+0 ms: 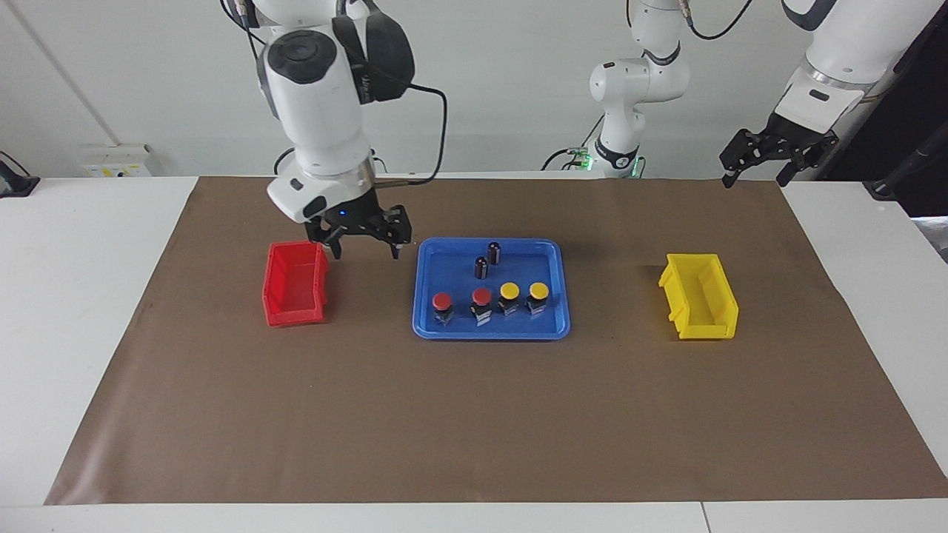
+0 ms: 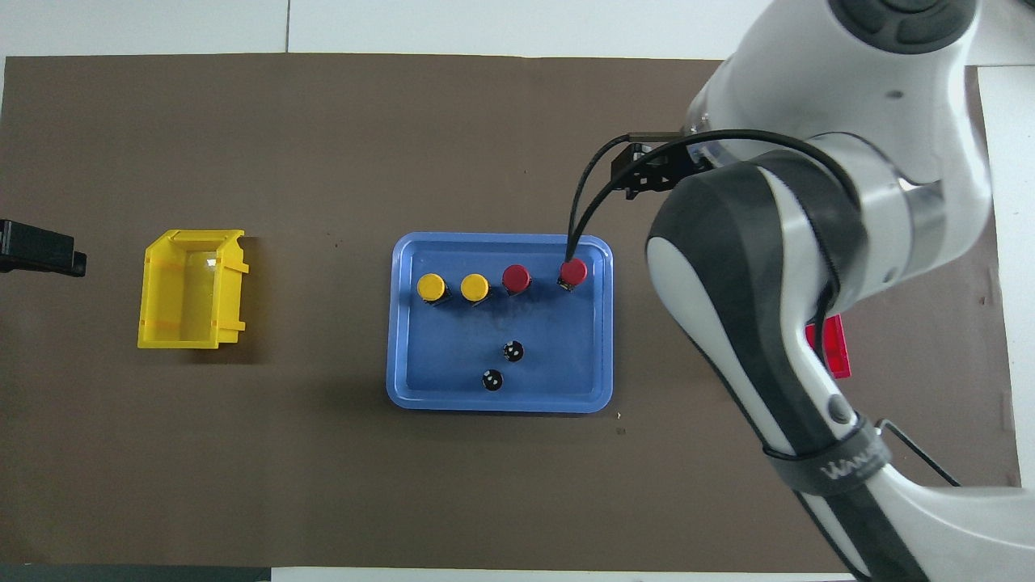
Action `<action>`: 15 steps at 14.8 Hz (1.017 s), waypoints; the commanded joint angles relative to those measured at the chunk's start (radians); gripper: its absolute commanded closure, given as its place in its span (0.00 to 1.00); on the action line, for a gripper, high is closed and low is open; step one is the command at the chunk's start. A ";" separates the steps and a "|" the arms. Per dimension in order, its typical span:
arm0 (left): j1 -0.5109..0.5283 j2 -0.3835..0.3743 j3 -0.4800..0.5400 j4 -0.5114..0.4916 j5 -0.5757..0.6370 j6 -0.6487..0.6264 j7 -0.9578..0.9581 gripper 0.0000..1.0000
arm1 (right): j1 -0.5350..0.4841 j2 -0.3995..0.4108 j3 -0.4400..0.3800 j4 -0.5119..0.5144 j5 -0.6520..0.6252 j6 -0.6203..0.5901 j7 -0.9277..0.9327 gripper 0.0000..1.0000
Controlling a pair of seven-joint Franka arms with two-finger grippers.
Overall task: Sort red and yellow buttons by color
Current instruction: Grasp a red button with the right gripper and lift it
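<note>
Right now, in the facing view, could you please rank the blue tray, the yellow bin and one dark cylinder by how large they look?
Largest to smallest:
1. blue tray
2. yellow bin
3. dark cylinder, which stands on the tray.

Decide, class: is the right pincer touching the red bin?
Apart. In the facing view the right pincer, open, hangs above the mat between the red bin and the blue tray, with bare mat showing beneath its tips.
</note>
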 commanded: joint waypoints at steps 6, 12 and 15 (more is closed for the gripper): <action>0.008 -0.024 0.001 -0.022 -0.013 -0.009 0.008 0.00 | 0.110 0.040 -0.004 -0.298 0.003 0.364 0.080 0.00; 0.007 -0.024 0.001 -0.020 -0.013 -0.004 0.008 0.00 | 0.110 0.052 -0.001 -0.345 -0.020 0.393 0.065 0.10; 0.007 -0.024 -0.001 -0.020 -0.013 -0.007 0.008 0.00 | 0.115 0.042 0.000 -0.391 -0.020 0.425 0.065 0.14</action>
